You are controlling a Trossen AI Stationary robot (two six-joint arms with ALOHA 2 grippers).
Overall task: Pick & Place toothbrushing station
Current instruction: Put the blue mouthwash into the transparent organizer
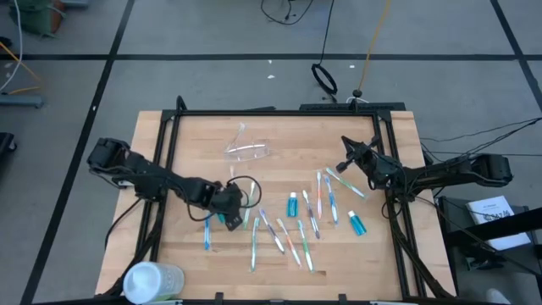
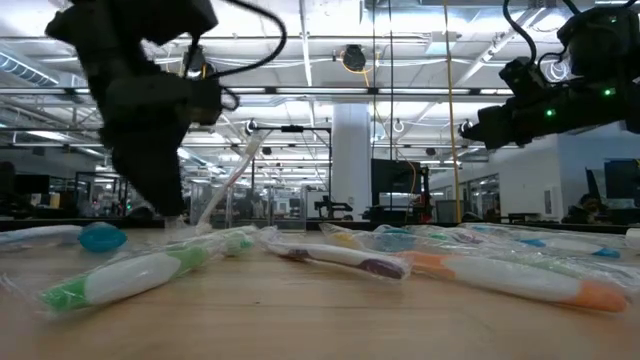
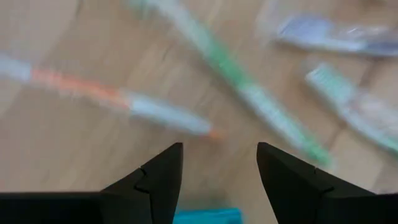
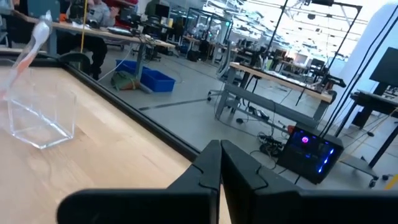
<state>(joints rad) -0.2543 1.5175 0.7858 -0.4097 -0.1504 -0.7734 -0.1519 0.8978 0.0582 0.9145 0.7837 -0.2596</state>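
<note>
Several slim pastel toothbrushes [image 1: 288,233] lie scattered on the wooden table, with teal toothpaste tubes [image 1: 293,204] among them. The clear plastic cup [image 1: 248,150] sits farther back with one toothbrush [image 4: 31,50] sticking out of it. My left gripper [image 1: 230,207] hangs open and tilted down over the left part of the scatter. Its fingers [image 3: 163,171] stand either side of a teal tube [image 3: 205,216], and I see no touch. An orange-and-blue brush [image 3: 118,99] and a green brush [image 3: 249,93] lie just beyond. My right gripper [image 4: 221,168] is shut and holds nothing, off at the table's right side [image 1: 347,157].
A bigger white cylindrical container [image 1: 152,280] lies at the near left corner. A black frame [image 1: 279,112] runs round the tabletop. Bare wood lies between the cup and the scatter, and along the left side.
</note>
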